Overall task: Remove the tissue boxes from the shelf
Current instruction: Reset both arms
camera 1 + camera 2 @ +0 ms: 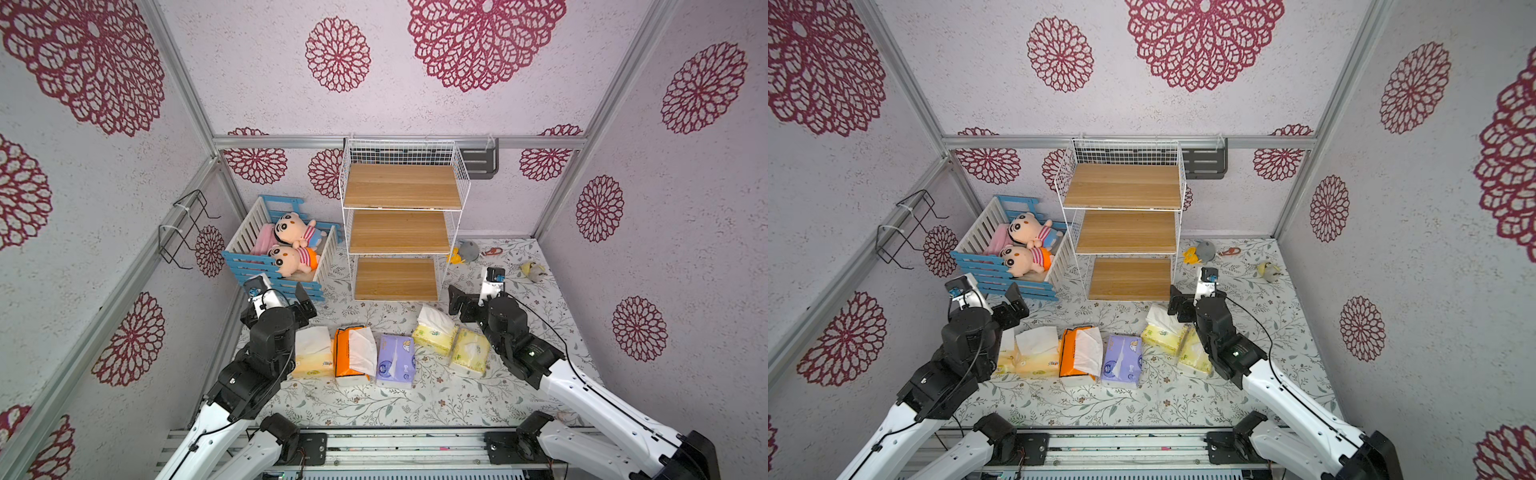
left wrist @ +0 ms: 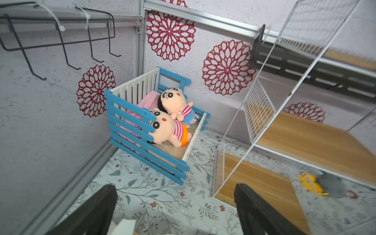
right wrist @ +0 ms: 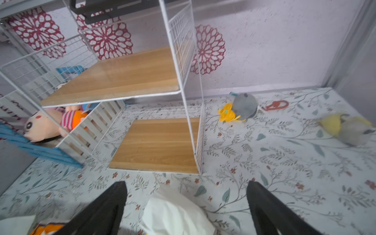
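Shelf (image 1: 401,187) boards all bare, top, middle and bottom: nothing left to pull out, by the look of it! Tissue boxes (image 1: 395,359) lie in a row on the table (image 1: 415,409), in front of the shelf and between the two arms. Right end effector (image 3: 186,184) hangs with jaws spread wide and empty, right above the white tissue (image 3: 175,212) fluffing out of a pale yellow pack (image 1: 432,336). Left end effector (image 2: 175,186) is wide open too, holding nothing, near the crib (image 2: 146,130). Good form from here: lift the right one straight up so neither finger snags that loose sheet, and stay off the shelf's wire frame when pulling back.
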Action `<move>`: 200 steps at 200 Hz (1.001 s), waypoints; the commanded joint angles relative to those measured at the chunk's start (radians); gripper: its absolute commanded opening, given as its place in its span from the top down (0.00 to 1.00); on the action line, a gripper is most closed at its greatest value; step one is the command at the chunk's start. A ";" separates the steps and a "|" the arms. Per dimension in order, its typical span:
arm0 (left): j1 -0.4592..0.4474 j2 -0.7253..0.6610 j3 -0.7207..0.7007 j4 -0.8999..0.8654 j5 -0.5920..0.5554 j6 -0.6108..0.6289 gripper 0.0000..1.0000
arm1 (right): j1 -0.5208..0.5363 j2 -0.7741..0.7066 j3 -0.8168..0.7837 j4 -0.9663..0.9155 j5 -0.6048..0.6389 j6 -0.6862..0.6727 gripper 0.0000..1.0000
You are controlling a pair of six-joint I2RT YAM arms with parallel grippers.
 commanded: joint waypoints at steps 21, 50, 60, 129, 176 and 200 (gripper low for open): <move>-0.003 0.139 -0.066 0.207 -0.087 0.283 0.03 | -0.233 0.068 -0.055 0.235 -0.025 -0.087 0.01; 0.123 0.060 -0.281 0.563 0.084 0.353 0.03 | -0.398 0.102 -0.159 0.444 -0.104 -0.114 0.01; 0.188 0.049 -0.330 0.623 0.144 0.345 0.03 | -0.422 0.116 -0.197 0.522 -0.113 -0.149 0.01; 0.452 0.173 -0.555 0.993 0.329 0.341 0.03 | -0.471 0.282 -0.378 0.920 -0.038 -0.312 0.01; 0.544 0.417 -0.618 1.292 0.449 0.239 0.02 | -0.487 0.316 -0.387 0.984 0.031 -0.329 0.01; 0.552 0.506 -0.667 1.457 0.428 0.289 0.03 | -0.492 0.300 -0.404 1.001 -0.012 -0.338 0.01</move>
